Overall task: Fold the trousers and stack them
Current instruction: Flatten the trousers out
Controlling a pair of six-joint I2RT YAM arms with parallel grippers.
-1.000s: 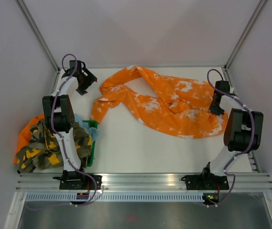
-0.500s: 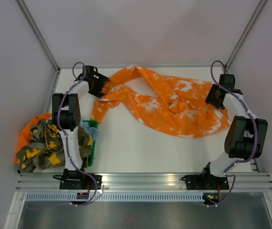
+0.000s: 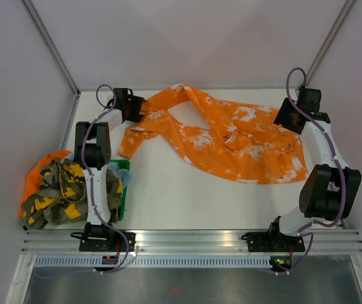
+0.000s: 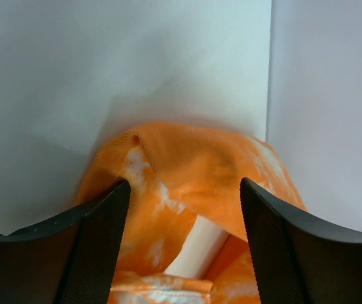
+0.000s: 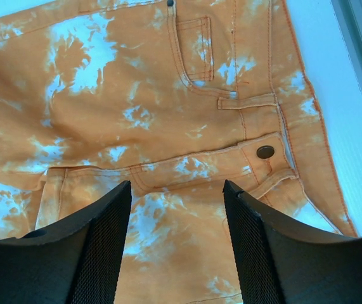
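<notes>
The bright orange fabric trousers (image 3: 231,136) mottled with white splotches lie spread across the far half of the white counter (image 3: 187,196). Their waistband is toward the far right corner, and the legs run leftward to the far left corner. One leg bends back toward the middle of the left edge, and the cloth is rumpled rather than flat.

The left tool (image 3: 133,104) is at the far left corner, right at the end of a leg. In the left wrist view this tool (image 4: 186,190) stands open. Its two black fingers (image 4: 98,240) are set wide on either side of a raised hump of the orange cloth (image 4: 187,152), and neither finger is pressed into it.

The right tool (image 3: 288,120) hangs over the waistband end near the far right corner. From the right wrist camera this tool (image 5: 177,190) is also open and holds nothing. The cloth (image 5: 136,114) lies flat beneath its spread fingers (image 5: 98,253). A small dark round button (image 5: 265,151) sits on the waistband tab just right of the fingers, and a stitched pocket (image 5: 196,54) lies beyond it.

At the near left edge of the counter is a heap holding an olive, yellow and black camouflage garment (image 3: 73,193). Orange cloth (image 3: 35,180) shows at its left side. A green plastic tray (image 3: 123,187) and a scrap of light blue cloth (image 3: 120,172) are just beside the heap on its right.
</notes>
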